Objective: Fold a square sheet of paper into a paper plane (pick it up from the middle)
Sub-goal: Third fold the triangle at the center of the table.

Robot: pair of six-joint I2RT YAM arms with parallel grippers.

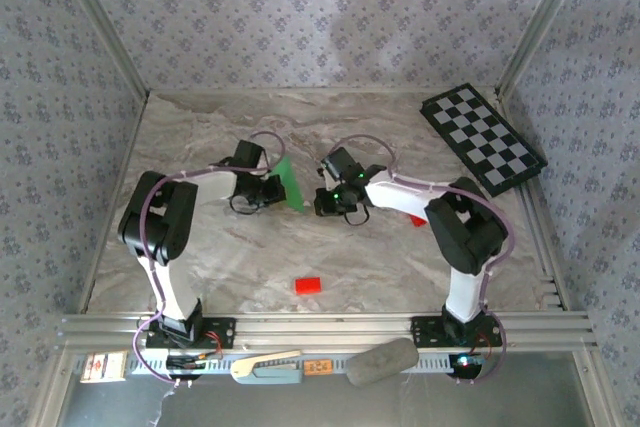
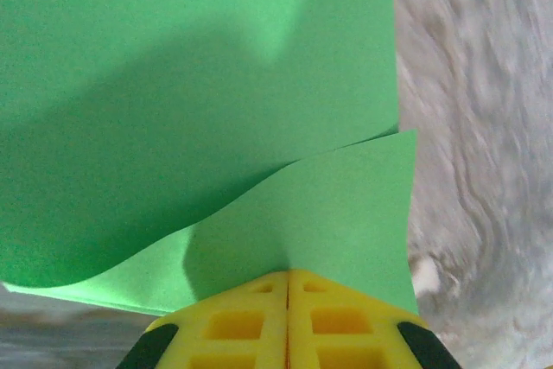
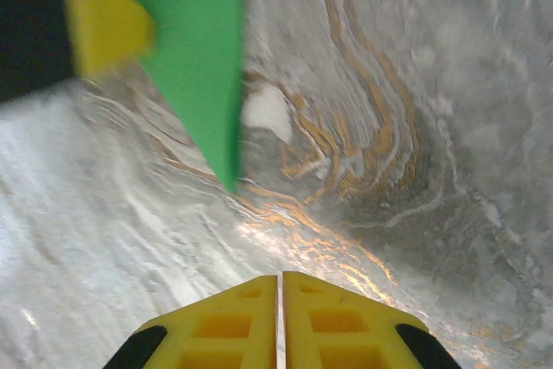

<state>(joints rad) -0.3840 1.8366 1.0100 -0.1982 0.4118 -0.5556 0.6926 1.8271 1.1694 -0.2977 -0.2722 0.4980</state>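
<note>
Pinching the square sheet of paper (image 2: 190,84) at one edge, the left gripper (image 2: 287,276) holds it above the table (image 1: 200,267), midway between its side edges. The right gripper (image 3: 280,281) is closed, empty. Paper seems light, floppy; better grip near the fold.

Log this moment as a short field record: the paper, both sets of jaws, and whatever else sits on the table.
paper: green paper, two layers showing, held upright, one corner pointing down toward the table
left jaws: shut on the paper's edge
right jaws: shut, empty, apart from the paper
checkerboard: far right corner, lying flat
red block: near edge, centre, untouched
red piece: partly hidden behind the right arm
</note>
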